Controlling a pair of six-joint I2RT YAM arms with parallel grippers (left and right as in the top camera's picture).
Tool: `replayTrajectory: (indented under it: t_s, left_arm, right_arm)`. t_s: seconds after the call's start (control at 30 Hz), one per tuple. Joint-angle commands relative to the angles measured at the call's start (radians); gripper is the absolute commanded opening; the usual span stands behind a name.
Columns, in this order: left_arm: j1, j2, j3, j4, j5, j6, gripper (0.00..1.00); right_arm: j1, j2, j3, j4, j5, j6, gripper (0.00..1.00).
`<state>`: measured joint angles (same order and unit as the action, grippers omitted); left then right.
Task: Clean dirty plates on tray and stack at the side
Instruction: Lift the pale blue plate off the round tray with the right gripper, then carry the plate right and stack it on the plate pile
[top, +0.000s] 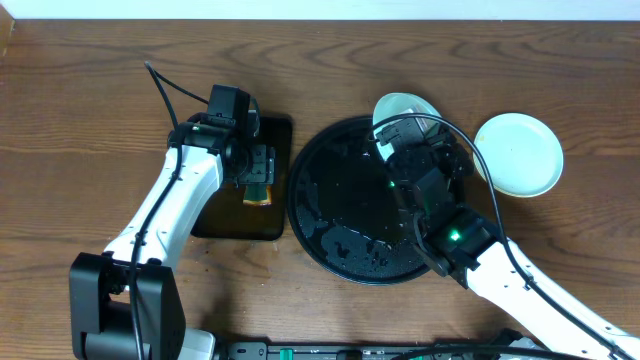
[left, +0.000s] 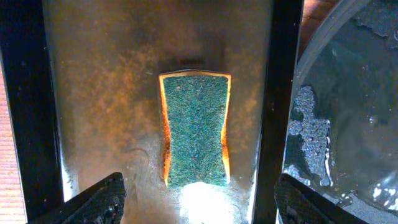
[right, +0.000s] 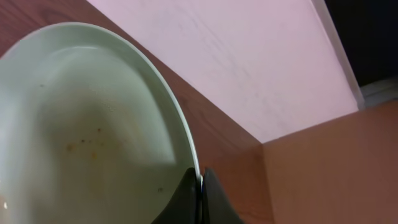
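Right gripper (right: 200, 186), closest to the wrist lens, with both dark fingers pinched together on the rim of the held plate (right: 93, 124); this plate pale, tilted steeply on edge, with a few faint brown specks on its inner face; wooden table (right: 230, 155) and a pale wall behind it.

Overhead view: the held plate (top: 402, 106) sits at the far edge of the tray (top: 310, 200), raised and slanted, with the right gripper (top: 394, 136) just below it; whether its lower rim touches the tray cannot be told; the tray round, glossy black, raised at the rim, wet with patches of droplets (top: 350, 245) toward its near side; a second plate (top: 518, 153), pale blue-white, lies flat on the table (top: 80, 100) just right of the tray, apart from it.

Left of the tray, just beside it, a small rectangular dark tray (top: 250, 222) holds a sponge (top: 258, 192); the left gripper (top: 258, 165) hangs above it.

Left wrist view: left gripper (left: 199, 205) with fingers spread wide, holding nothing; the sponge (left: 196, 127) lies green side up, orange at the edges, on the wet floor of the small tray (left: 93, 93), ahead of and between the fingers, untouched; the round tray's beaded rim (left: 308, 124) shows at right.
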<state>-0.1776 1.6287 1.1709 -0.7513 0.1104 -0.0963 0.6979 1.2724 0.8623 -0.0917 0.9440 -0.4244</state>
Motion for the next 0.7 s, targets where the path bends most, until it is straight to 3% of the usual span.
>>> replayTrajectory:
  t_s: [0.0,0.1,0.23,0.67]
  left_arm:
    - [0.004,-0.002,0.005,0.001,0.010,0.005,0.77]
    - [0.004,-0.002,0.005,0.002,0.010,0.005,0.77]
    - [0.004,-0.002,0.005,0.004,0.010,0.005,0.77]
    - [0.004,-0.002,0.005,0.004,0.010,0.005,0.77]
  right_arm:
    - [0.003,-0.010,0.002,0.006,0.050,-0.007,0.01]
    - [-0.006,-0.010,0.002,0.006,0.050,0.012,0.01]
    - [-0.085,-0.010,0.002,-0.007,0.038,0.146,0.01]
    - [-0.719,0.059,0.001,-0.180,-0.311,0.678,0.01]
